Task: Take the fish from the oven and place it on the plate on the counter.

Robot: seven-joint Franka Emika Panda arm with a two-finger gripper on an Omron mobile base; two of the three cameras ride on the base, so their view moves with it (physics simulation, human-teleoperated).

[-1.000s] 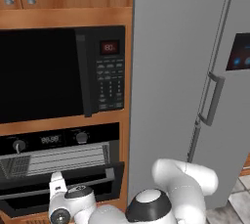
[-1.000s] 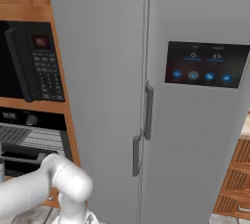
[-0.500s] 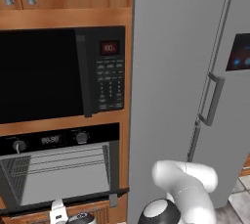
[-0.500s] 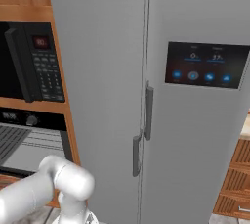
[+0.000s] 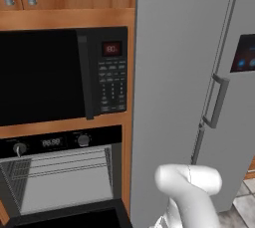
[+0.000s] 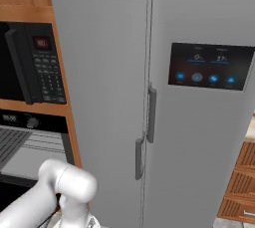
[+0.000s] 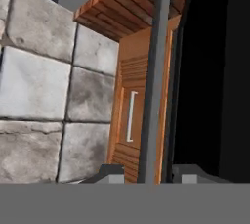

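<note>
The oven stands with its door swung down and its grey wire racks exposed; no fish can be made out on them at this size. In the hand view, the oven's bar handle runs up between the two fingers, which stand apart on either side of it; whether the pads are pressing the bar cannot be told.

Step in hand, as judged: finishing the door opening. To do it well, the gripper should release the handle squarely and back straight off it (no sideways drag, which would swing the door) before rising toward the cavity.

Edges and room: the dark door panel lies close beside one finger; on the other side are a wooden cabinet door and the stone-tile floor, with open space that way. Above the cavity, the control strip and the microwave limit headroom, and the refrigerator flanks the oven column.
</note>
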